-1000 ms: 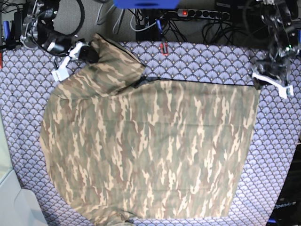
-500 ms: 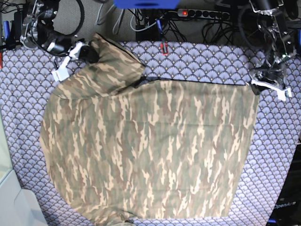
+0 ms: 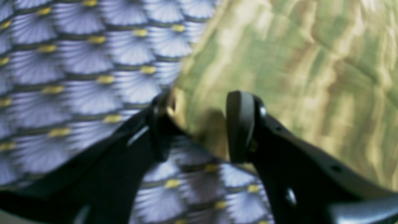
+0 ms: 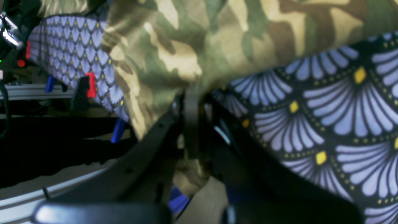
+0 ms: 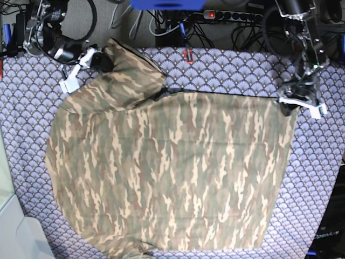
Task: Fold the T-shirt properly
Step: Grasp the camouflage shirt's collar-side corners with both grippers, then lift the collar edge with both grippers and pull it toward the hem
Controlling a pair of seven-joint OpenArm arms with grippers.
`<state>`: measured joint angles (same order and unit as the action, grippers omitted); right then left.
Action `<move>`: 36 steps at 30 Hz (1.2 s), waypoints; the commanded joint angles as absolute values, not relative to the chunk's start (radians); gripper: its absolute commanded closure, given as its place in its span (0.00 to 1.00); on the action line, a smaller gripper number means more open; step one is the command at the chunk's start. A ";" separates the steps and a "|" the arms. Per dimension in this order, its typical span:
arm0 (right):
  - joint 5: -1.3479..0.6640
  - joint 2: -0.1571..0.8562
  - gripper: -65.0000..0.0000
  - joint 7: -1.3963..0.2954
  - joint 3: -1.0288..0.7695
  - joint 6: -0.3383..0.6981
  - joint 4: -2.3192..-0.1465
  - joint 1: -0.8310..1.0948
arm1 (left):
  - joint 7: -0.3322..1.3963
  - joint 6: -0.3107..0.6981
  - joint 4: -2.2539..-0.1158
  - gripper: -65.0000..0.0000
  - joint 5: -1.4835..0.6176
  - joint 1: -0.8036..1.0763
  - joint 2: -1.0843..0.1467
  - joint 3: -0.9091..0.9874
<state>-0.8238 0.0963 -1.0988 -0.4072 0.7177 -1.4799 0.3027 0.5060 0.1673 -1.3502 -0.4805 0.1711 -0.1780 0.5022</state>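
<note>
The camouflage T-shirt (image 5: 172, 167) lies spread flat on the purple scale-patterned table cloth (image 5: 242, 70). My right gripper (image 5: 97, 60), at the shirt's far left corner, is shut on a raised fold of the shirt; the right wrist view shows the fingers (image 4: 191, 124) pinched together on the cloth (image 4: 217, 31). My left gripper (image 5: 295, 102) is at the shirt's far right corner. In the left wrist view its jaws (image 3: 199, 124) stand open with the corner of the shirt (image 3: 295, 62) lying between the fingers (image 3: 239, 124), low over the table cloth (image 3: 77, 62).
Cables and a power strip (image 5: 232, 15) run behind the table's far edge. A red clamp (image 5: 188, 55) sits on that edge. A pale box (image 5: 16, 232) stands at the near left corner. The table cloth ends near the right side of the base view.
My left gripper has moved left and slightly down, from beside the shirt's far right corner onto it. The right gripper and the shirt have not moved.
</note>
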 commanded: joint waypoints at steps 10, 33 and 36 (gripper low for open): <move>-0.727 0.099 1.00 -1.171 -0.403 0.698 -1.471 0.317 | 0.568 0.170 -1.351 0.85 -0.490 0.177 -0.174 0.498; -0.711 0.136 1.00 -1.168 -0.328 0.698 -1.475 0.314 | 0.613 0.170 -1.353 0.99 -0.483 0.183 -0.185 0.503; -0.671 0.157 1.00 -1.139 -0.302 0.698 -1.483 0.317 | 0.613 0.170 -1.366 0.99 -0.483 0.186 -0.203 0.499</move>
<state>-0.7918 0.1539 -1.0676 -0.3073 0.7177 -1.4902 0.3008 0.5701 0.1730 -1.3613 -0.4950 0.1772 -0.1932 0.5007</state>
